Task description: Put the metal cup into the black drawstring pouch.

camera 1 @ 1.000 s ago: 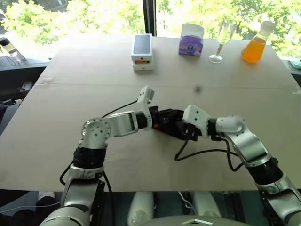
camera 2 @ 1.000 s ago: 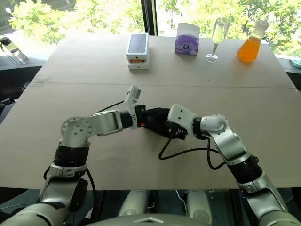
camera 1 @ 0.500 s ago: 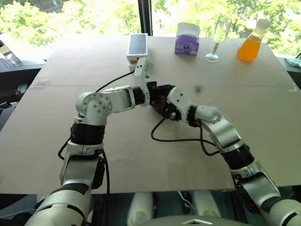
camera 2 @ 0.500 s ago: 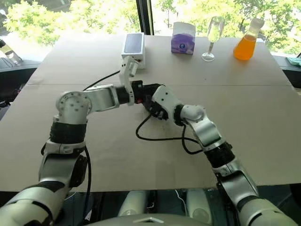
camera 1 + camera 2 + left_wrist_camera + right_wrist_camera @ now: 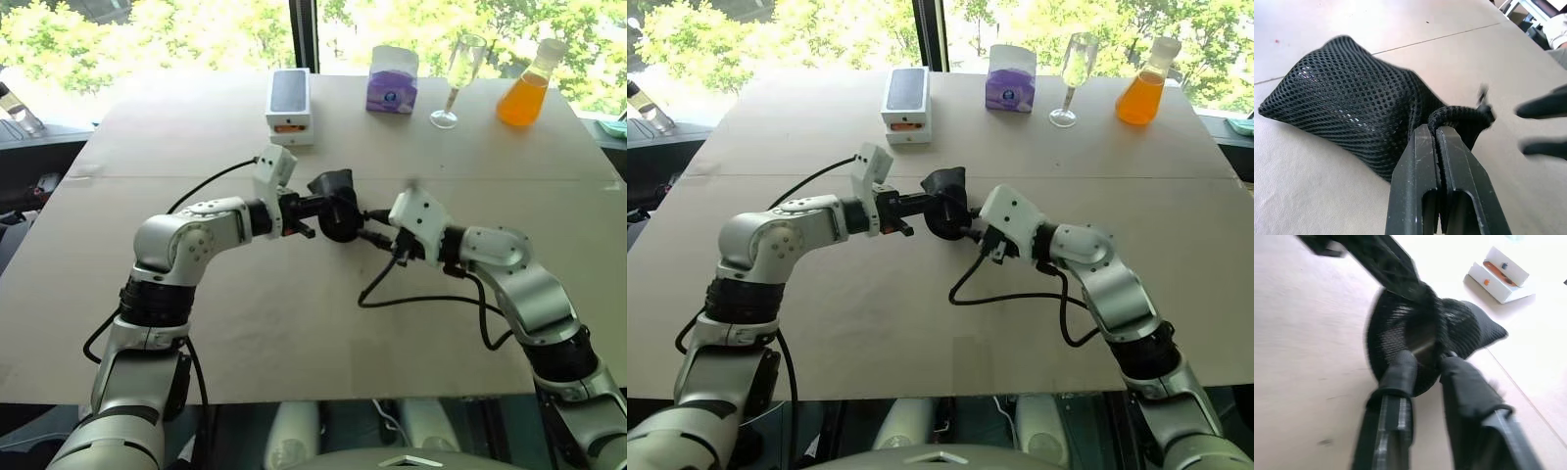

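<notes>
the black drawstring pouch hangs pinched in the left gripper; right gripper slightly parted beside it.

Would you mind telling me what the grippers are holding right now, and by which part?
The left gripper is shut on the black drawstring pouch, pinching the rim of its open mouth. Whether the right gripper holds anything cannot be told.

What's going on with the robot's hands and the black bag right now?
Left gripper shut on the black pouch's rim. Right gripper at the pouch mouth, fingers slightly apart. Metal cup glinting inside the mouth. Nothing in the way.
</notes>
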Tool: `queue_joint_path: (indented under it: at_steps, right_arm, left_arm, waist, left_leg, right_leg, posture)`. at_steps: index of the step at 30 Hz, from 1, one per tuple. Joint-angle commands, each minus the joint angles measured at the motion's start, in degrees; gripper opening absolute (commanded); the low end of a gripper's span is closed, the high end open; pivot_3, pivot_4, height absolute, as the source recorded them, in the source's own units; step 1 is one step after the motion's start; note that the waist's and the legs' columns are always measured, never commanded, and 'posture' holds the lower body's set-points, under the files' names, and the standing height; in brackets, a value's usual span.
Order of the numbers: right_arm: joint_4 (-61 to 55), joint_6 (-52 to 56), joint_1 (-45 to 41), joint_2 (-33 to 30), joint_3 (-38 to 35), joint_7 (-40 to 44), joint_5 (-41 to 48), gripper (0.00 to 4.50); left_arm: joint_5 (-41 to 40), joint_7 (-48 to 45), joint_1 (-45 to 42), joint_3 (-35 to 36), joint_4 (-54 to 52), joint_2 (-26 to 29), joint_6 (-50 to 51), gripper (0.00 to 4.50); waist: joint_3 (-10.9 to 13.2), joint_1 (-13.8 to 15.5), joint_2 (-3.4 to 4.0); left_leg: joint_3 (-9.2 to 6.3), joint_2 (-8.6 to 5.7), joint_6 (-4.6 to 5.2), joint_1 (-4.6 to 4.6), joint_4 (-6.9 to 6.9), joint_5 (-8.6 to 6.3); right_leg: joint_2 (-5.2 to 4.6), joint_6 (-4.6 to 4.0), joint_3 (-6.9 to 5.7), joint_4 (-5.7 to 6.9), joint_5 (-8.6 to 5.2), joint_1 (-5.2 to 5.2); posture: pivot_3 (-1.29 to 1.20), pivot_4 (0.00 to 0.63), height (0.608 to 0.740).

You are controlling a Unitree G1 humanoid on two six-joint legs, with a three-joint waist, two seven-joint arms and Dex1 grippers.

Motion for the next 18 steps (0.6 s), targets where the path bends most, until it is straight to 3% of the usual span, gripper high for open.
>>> queue_joint_path:
  at_steps: [1,4,7,11,13,16,18]
  right_arm:
    - [-6.3,4.6,1.0,0.4,-1.8,-2.0,2.7,1.98]
    - [-4.7,8.8,1.7,0.7,-4.6,-7.3,0.9,1.98]
    - [-5.7,7.3,5.0,-2.9,-4.8,-7.1,-0.1,1.98]
    - [-7.4,6.2,9.7,-6.2,-4.4,-6.8,-0.2,2.07]
    - [-7.7,6.4,10.7,-6.3,-5.1,-7.0,0.5,2.07]
    - [-7.3,5.5,11.8,-7.5,-5.9,-6.9,0.2,2.07]
    - [-6.8,5.0,12.4,-7.9,-6.7,-7.0,0.6,2.07]
  left_arm:
    - [0.9,-1.5,-0.3,-0.3,-4.2,-1.5,-1.5,0.0]
    - [3.8,-2.9,0.2,-1.9,-6.3,-0.7,-2.8,0.0]
    - [9.9,-6.5,1.3,-6.4,-9.2,2.7,-8.0,0.0]
    - [10.0,-12.4,0.7,-8.7,-13.1,3.1,-9.8,1.2]
    - [9.8,-15.5,1.2,-9.3,-13.8,4.4,-9.0,2.32]
    - [7.9,-19.6,2.9,-6.1,-13.5,6.9,-8.7,3.61]
    - [6.8,-22.0,4.7,-2.9,-13.7,9.2,-9.5,3.61]
  waist:
    - [0.0,0.0,0.0]
    - [0.0,0.0,0.0]
    - [0.0,0.1,0.0]
    - [0.0,1.0,0.0]
    - [0.0,1.0,0.01]
    - [0.0,0.9,0.01]
    - [0.0,0.8,0.01]
  left_leg:
    - [0.0,0.0,0.0,0.0,0.03,0.0]
    - [0.02,0.0,0.01,0.0,0.06,0.0]
    - [0.02,-0.01,0.01,0.0,0.07,0.0]
    - [0.01,-0.01,0.03,-0.04,0.02,-0.02]
    - [0.06,-0.01,0.05,-0.03,0.03,-0.03]
    - [0.08,0.03,0.05,0.0,0.06,-0.02]
    - [0.07,0.07,0.04,0.03,0.06,-0.02]
  right_leg:
    - [0.01,0.0,0.01,0.01,0.0,0.0]
    - [0.01,0.0,0.04,0.03,0.0,0.0]
    - [0.01,0.0,0.04,0.04,0.0,0.0]
    - [0.02,0.0,0.01,-0.03,-0.01,-0.02]
    - [0.02,0.0,0.06,-0.03,-0.01,-0.02]
    - [0.11,0.02,0.11,-0.03,-0.02,-0.02]
    - [0.18,0.02,0.12,-0.02,-0.03,-0.02]
  posture:
    - [0.0,0.15,0.737]
    - [0.0,0.15,0.737]
    - [0.0,0.15,0.737]
    - [0.0,0.15,0.737]
    - [0.0,0.15,0.737]
    - [0.0,0.15,0.737]
    - [0.0,0.15,0.737]
